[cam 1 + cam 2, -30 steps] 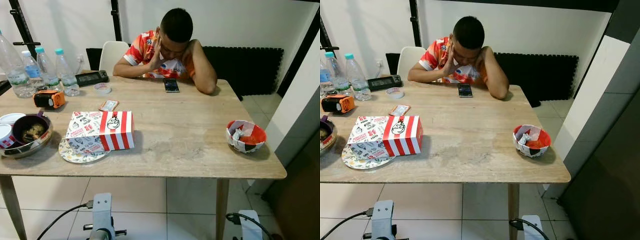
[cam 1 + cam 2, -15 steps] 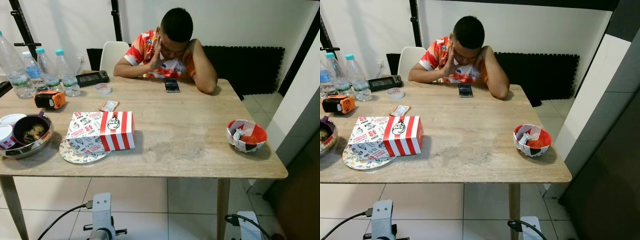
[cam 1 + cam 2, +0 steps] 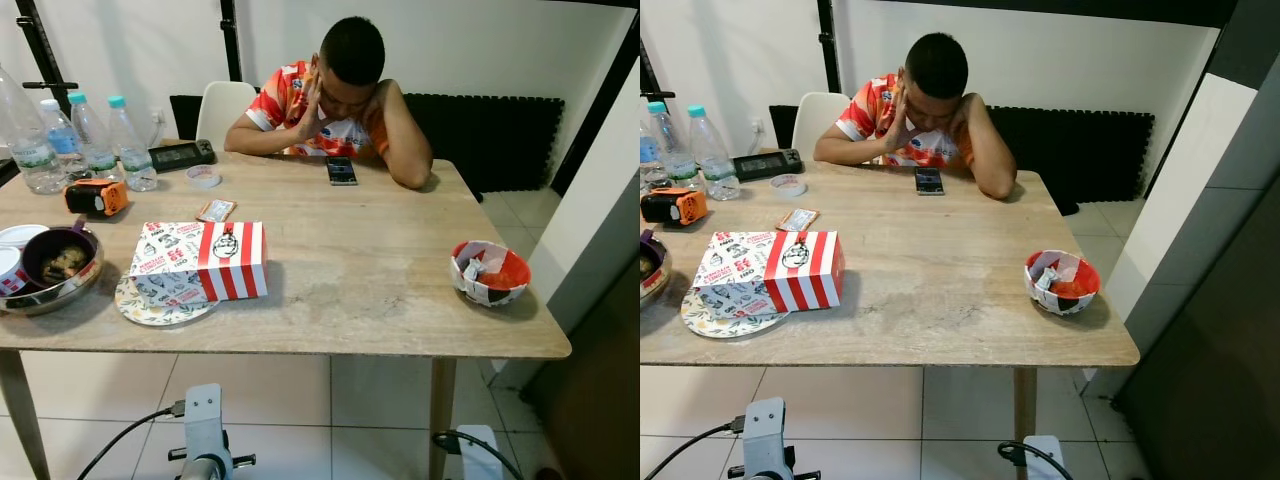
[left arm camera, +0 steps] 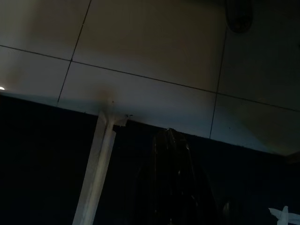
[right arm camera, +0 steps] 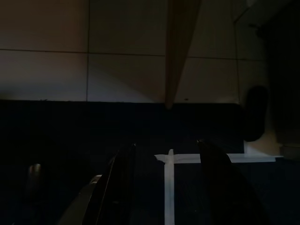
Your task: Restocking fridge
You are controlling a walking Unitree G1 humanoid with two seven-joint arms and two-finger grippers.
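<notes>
Water bottles [image 3: 95, 140] stand at table [image 3: 380, 290] far-left corner; no fridge seen. Right gripper [image 5: 166, 187] fingers apart, empty; left gripper [image 4: 171, 183] fingers unclear.

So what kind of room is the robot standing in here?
Most likely a home dining area: a wooden table carries a striped takeaway box, water bottles and a food bowl, and a person sits at the far side over a phone.
</notes>
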